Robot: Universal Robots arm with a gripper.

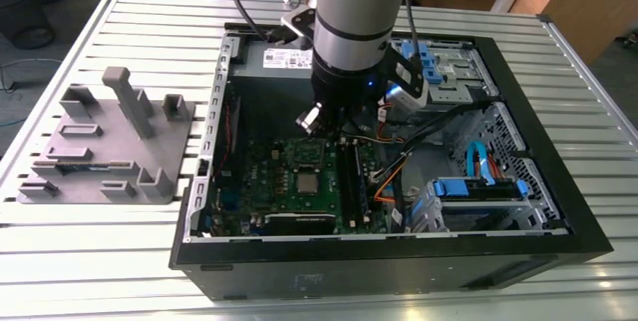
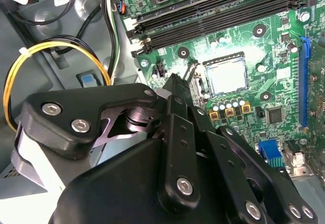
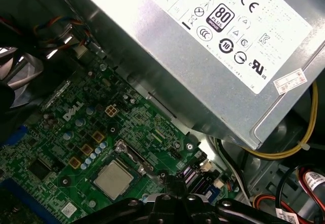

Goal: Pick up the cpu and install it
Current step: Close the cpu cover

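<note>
One slatted metal table [image 1: 90,261] carries everything here. On it lies one open black computer case [image 1: 399,269], and beside that, toward the exterior view's left, one grey plastic tray [image 1: 75,168] with several upright blocks. My one arm [image 1: 354,30] reaches down into the case from above.

Inside the case I count one silver power supply [image 3: 213,56], its labelled face close in the first wrist view, and one green motherboard [image 1: 264,187] lying flat on the case floor. Two blue drive brackets [image 1: 477,187] sit at the exterior view's right side of the case. One yellow cable [image 2: 30,56] loops beside the board in the second wrist view.

My gripper [image 1: 311,123] hangs above the upper part of the motherboard, near the memory slots [image 2: 213,16], of which I make out four long dark rows. Its black linkage crowds both wrist views, and my fingers are closed together; nothing is visibly pinched between them.

The single cpu [image 2: 226,75] sits flat in its socket in the middle of the board, silver top facing up, well apart from my gripper.
</note>
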